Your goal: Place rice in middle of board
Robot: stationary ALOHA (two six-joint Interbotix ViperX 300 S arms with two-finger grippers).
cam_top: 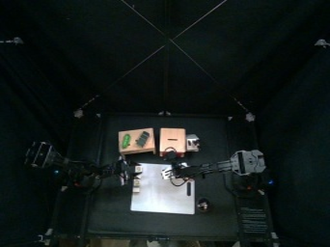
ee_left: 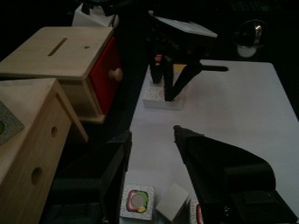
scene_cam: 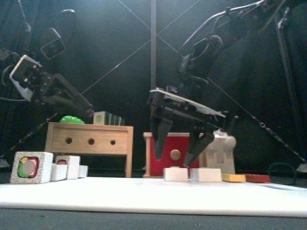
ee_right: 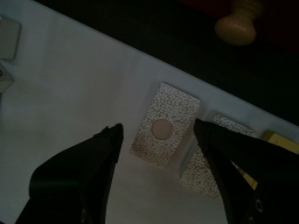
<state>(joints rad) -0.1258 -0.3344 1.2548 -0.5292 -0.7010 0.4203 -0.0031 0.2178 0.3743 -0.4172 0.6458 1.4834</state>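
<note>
We are looking down at the rice (ee_right: 163, 133), a small speckled white block with a pale round mark on its face, lying flat on the board (ee_right: 70, 114) near the edge that faces the brown boxes, not in the board's middle. A second speckled block (ee_right: 212, 166) is lying just beside it, close to touching. Our right tool (ee_right: 158, 153) is hovering directly over the rice with its jaws spread wide, one on each side of the block, gripping nothing. Our left tool (ee_left: 152, 149) is held high over the other end of the board; its jaws are standing apart and empty.

The main risk, as we are judging it, is the neighbour: the far jaw is coming down close to the second block, so it could land on it or pinch both together. A thin flat block may also slip or tip out as the jaws close. Behind, the two brown boxes (cam_top: 154, 140) are sitting on the worktop (cam_top: 103, 207), well clear.
</note>
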